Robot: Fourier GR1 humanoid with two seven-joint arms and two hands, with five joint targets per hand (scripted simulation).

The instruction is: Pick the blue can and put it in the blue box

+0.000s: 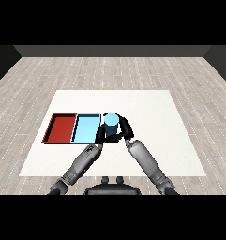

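The right forearm [145, 161] comes in from the lower right corner and slants up toward the light blue tray [85, 130]. Its right hand [118, 134] is curled round the blue can [110, 123], with black fingers wrapping the can's lower part. The can stands upright, its long axis vertical and its round top facing up, just beside the right edge of the light blue tray, perhaps overlapping it. The left hand [100, 137] lies near the tray's lower right corner; whether its fingers are open cannot be told. The red tray [61, 128] touches the light blue tray's left side.
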